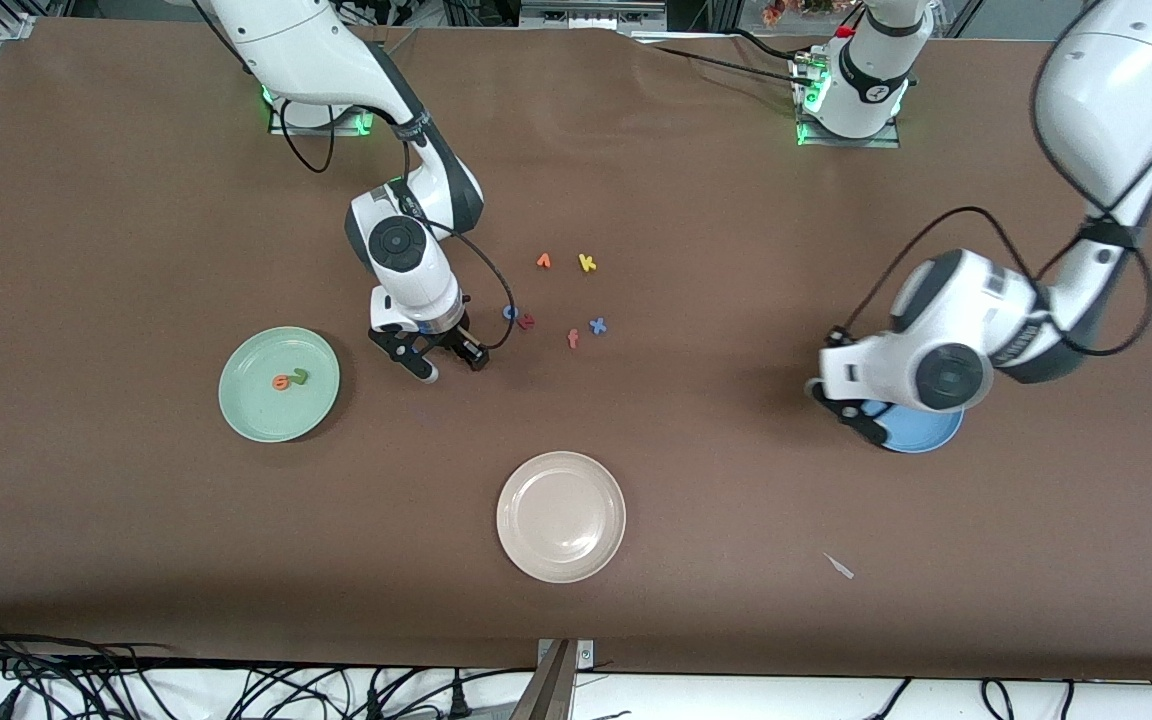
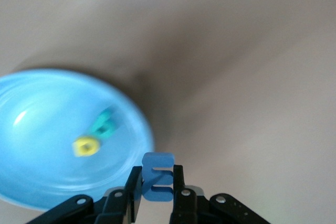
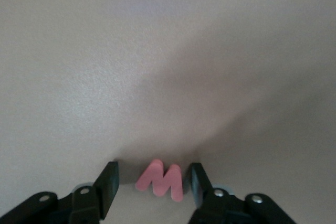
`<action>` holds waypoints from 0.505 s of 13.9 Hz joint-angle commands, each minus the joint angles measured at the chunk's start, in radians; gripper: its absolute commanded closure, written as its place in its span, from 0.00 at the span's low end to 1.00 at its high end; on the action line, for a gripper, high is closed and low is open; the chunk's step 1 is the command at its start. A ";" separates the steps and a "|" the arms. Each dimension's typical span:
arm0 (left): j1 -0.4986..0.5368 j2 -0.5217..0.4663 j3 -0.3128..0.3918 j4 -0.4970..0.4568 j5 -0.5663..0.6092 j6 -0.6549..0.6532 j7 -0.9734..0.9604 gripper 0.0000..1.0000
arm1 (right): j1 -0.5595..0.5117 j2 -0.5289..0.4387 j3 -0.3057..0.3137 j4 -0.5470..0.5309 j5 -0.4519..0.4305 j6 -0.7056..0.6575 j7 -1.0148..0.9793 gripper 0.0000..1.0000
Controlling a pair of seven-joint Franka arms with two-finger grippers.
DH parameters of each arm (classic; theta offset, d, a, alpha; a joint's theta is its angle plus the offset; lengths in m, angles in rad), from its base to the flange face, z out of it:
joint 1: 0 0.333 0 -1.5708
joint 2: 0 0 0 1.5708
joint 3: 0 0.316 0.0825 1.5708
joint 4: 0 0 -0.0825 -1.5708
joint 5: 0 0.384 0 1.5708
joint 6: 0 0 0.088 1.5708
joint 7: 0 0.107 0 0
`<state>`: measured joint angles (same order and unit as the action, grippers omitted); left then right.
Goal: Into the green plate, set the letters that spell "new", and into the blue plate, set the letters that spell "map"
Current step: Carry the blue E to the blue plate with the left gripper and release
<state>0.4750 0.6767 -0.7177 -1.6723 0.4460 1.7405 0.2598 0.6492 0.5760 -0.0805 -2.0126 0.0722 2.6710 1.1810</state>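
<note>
Letters for "new" are two-thirds placed: the green n and the orange e lie touching in the green plate, toward the right arm's end of the table. The pink w lies flat on the brown table, between the fingers of the right gripper, which stand apart on either side of it and do not appear to touch it. That gripper is down at the table, between the green plate and the leftover letters.

Letters for "map": the yellow a and the teal p lie side by side in the blue plate. The left gripper is clamped on the blue m and hangs at the plate's rim, partly over it.

Risks noted:
- The m is held over the rim, not the well. Released here, it could strike the rim and bounce onto the table.
- Foam may cling to a finger pad on release and be carried off.
- The w sits close to one finger. An uneven close could push it sideways or tip it, giving a poor edge grip that fails in transit.
- Carried low, the w could catch the green plate's rim.
- Leftovers, among them a yellow k, a blue x and a salmon f, lie near; a swing that way could scatter them.
- The beige plate lies nearer the front camera and belongs to neither word.
</note>
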 commanded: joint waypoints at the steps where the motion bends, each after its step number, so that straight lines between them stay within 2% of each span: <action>1: 0.028 0.015 0.052 0.005 0.016 -0.010 0.110 1.00 | 0.021 0.038 -0.005 0.012 0.006 -0.002 0.031 0.38; 2: 0.021 0.029 0.073 0.005 0.028 -0.006 0.110 1.00 | 0.023 0.042 -0.005 0.012 0.006 -0.002 0.031 0.40; 3: 0.019 0.043 0.084 0.005 0.037 -0.002 0.108 0.96 | 0.024 0.044 -0.005 0.012 0.004 -0.002 0.035 0.43; 4: 0.019 0.049 0.090 0.005 0.043 0.016 0.108 0.65 | 0.032 0.044 -0.007 0.012 0.004 -0.002 0.035 0.44; 5: 0.019 0.044 0.090 0.005 0.042 0.021 0.102 0.25 | 0.035 0.045 -0.008 0.012 0.004 -0.002 0.035 0.47; 6: 0.019 0.035 0.089 0.009 0.040 0.018 0.098 0.00 | 0.035 0.047 -0.009 0.012 0.004 -0.002 0.034 0.47; 7: 0.019 0.030 0.089 0.034 0.034 0.008 0.093 0.00 | 0.035 0.047 -0.010 0.012 0.003 -0.002 0.034 0.50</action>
<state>0.5078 0.7254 -0.6324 -1.6724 0.4630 1.7623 0.3596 0.6618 0.5854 -0.0811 -2.0104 0.0723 2.6725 1.1956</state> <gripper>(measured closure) 0.471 0.458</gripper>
